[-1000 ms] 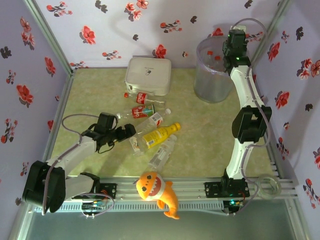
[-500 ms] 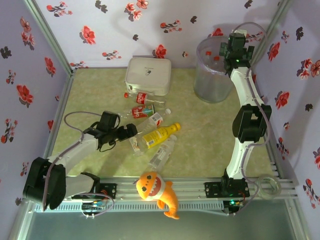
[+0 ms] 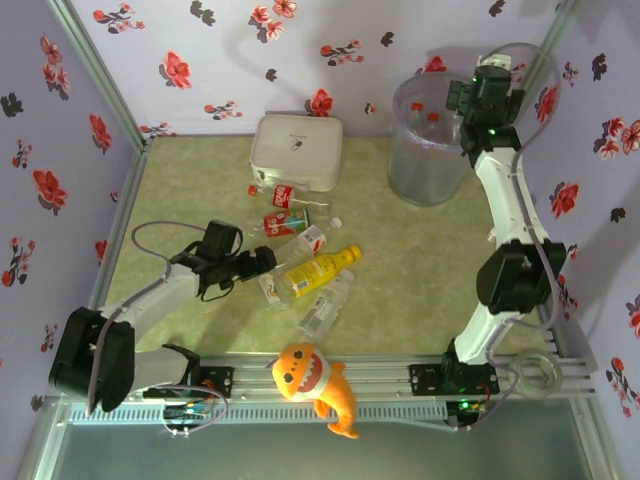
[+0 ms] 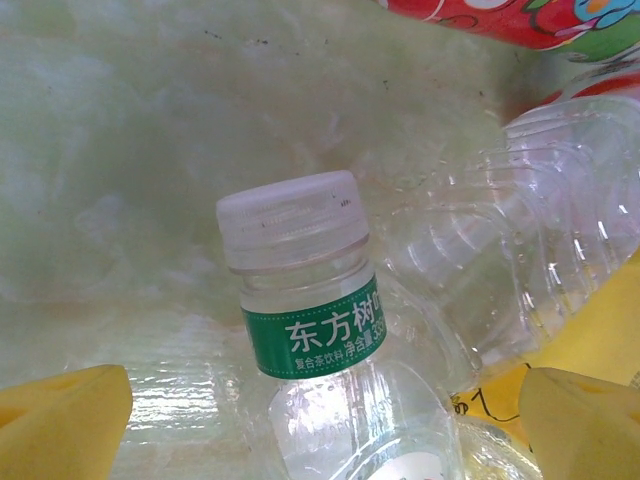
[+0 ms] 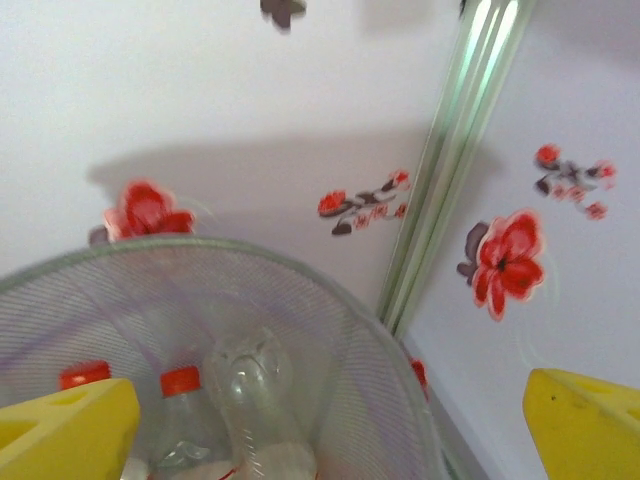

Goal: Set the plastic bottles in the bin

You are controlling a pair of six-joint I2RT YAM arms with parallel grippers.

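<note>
A pale green, mottled table (image 3: 420, 260) sits inside lilac walls (image 3: 200, 60) papered with red and dark flowers, with a metal post (image 5: 455, 150) in the far right corner. The bin (image 3: 425, 150) stands at the far right of the table. The blurred wrist view shows what look like three bottles inside it (image 5: 250, 400). The right jaws hang wide apart over its rim, gripping nothing. Loose plastic bottles (image 3: 300, 255) lie mid-table near a white box (image 3: 296, 150). The left jaws, also spread, flank a white-capped bottle (image 4: 300, 300). A plush shark (image 3: 312, 380) rests on the front rail.
</note>
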